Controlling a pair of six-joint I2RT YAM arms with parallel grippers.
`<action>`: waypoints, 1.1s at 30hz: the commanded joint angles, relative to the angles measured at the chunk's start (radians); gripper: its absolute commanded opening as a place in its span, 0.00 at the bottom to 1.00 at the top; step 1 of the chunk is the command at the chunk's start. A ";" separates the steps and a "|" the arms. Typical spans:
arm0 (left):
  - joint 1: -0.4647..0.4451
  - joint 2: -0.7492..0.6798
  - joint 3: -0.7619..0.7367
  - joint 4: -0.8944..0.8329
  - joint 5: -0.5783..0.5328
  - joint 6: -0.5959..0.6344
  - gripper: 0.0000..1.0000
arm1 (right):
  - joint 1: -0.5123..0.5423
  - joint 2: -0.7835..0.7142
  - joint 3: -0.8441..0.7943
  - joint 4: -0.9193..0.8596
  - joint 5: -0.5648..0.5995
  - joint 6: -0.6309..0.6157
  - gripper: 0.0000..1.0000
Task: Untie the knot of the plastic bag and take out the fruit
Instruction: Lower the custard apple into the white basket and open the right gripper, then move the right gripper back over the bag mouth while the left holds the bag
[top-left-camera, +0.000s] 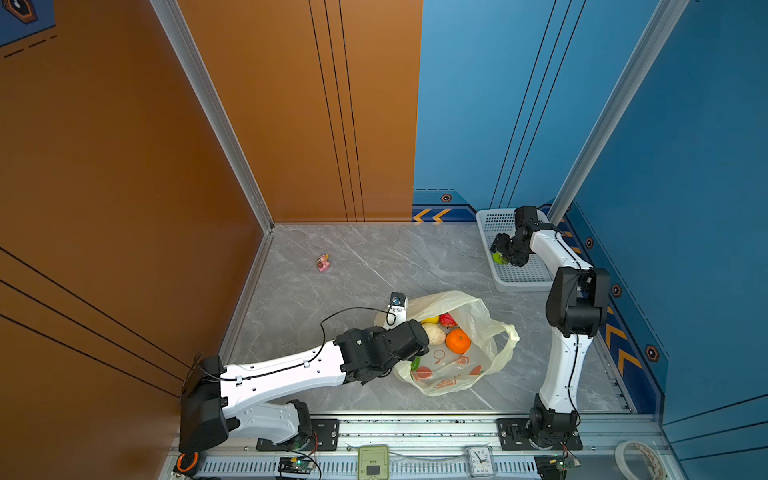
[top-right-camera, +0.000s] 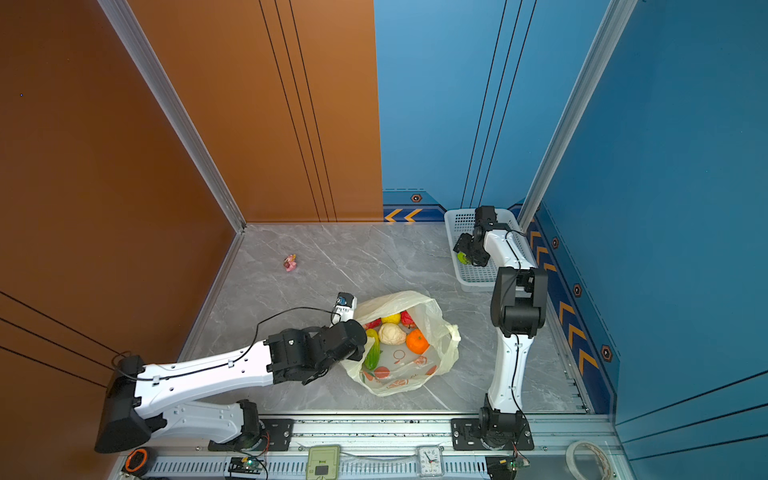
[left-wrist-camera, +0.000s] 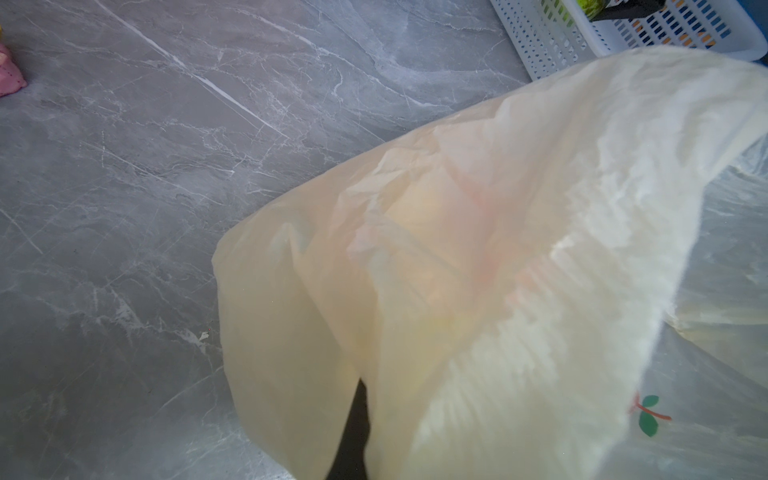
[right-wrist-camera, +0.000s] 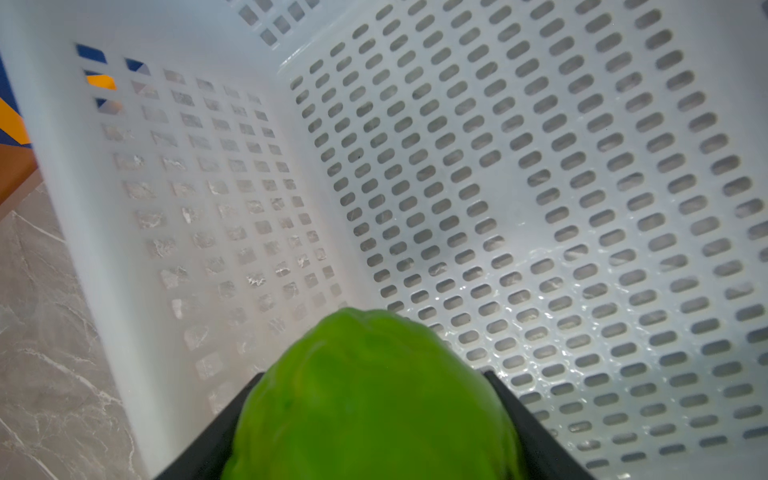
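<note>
Left end effector (left-wrist-camera: 352, 428), pressed together, pinches the thin rim film of the plastic bag (top-left-camera: 457, 374), holding its mouth open on the counter (top-left-camera: 353, 270); no knot is visible. Right end effector (top-left-camera: 501, 252) clasps a green bumpy fruit (right-wrist-camera: 370, 399) low inside the white perforated basket (top-left-camera: 523, 276). Other fruit, including an orange (top-left-camera: 458, 340), lies in the bag. The film probably slips and tears easily. The pieces look light and rigid, so each is best grasped across its widest part.

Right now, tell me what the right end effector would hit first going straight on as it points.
Probably the white basket, its perforated floor near the wall; the green fruit in the right end effector would touch first.
</note>
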 joint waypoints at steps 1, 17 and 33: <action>-0.001 -0.013 -0.014 -0.003 -0.030 -0.014 0.00 | 0.000 -0.033 -0.021 -0.039 0.035 -0.017 0.79; -0.013 -0.039 -0.036 -0.005 -0.040 -0.025 0.00 | 0.003 -0.171 -0.083 -0.066 0.004 -0.014 0.99; -0.018 -0.020 -0.016 -0.006 -0.039 -0.023 0.00 | 0.281 -0.653 -0.183 -0.319 -0.078 -0.039 1.00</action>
